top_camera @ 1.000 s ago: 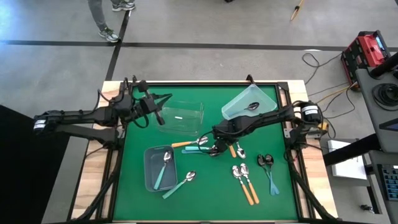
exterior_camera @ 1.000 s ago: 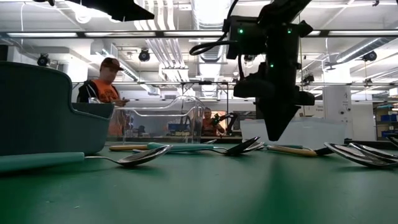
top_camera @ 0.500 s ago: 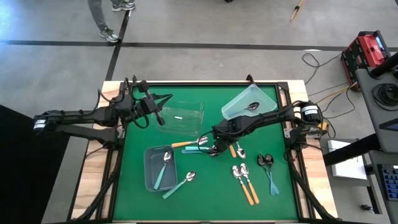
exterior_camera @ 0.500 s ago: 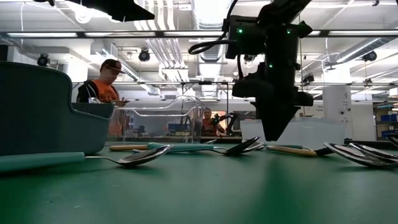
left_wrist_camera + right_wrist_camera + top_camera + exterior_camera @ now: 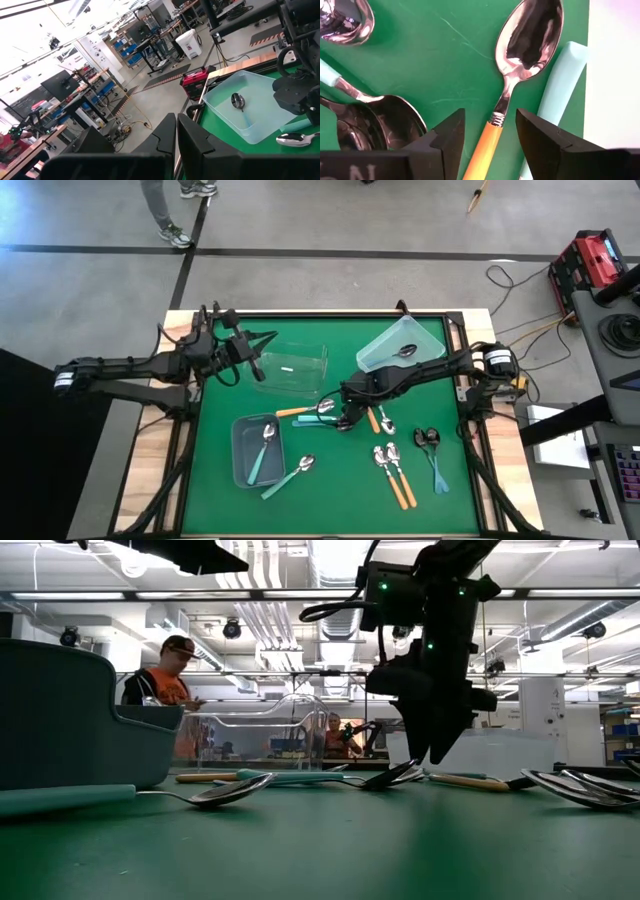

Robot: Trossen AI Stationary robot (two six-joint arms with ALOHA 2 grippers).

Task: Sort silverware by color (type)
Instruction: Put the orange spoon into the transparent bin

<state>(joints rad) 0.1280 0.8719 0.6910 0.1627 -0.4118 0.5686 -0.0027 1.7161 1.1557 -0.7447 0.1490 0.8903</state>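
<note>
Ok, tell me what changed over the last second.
The right end effector opened its fingers above the spoon cluster at mid-table and shifted slightly; they now straddle the orange-handled spoon without gripping it. Nothing was picked up or released. The left end effector stayed shut near the clear bin, and the spoons lie where they were.

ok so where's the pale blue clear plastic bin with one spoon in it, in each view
high view: pale blue clear plastic bin, far right part of the green mat, set at an angle.
low view: pale wall behind the right gripper.
left wrist view: right of centre, metal spoon lying inside.
right wrist view: not clearly in it.
shared landmark: the right gripper, just in front of the bin in the high and low views.
</note>
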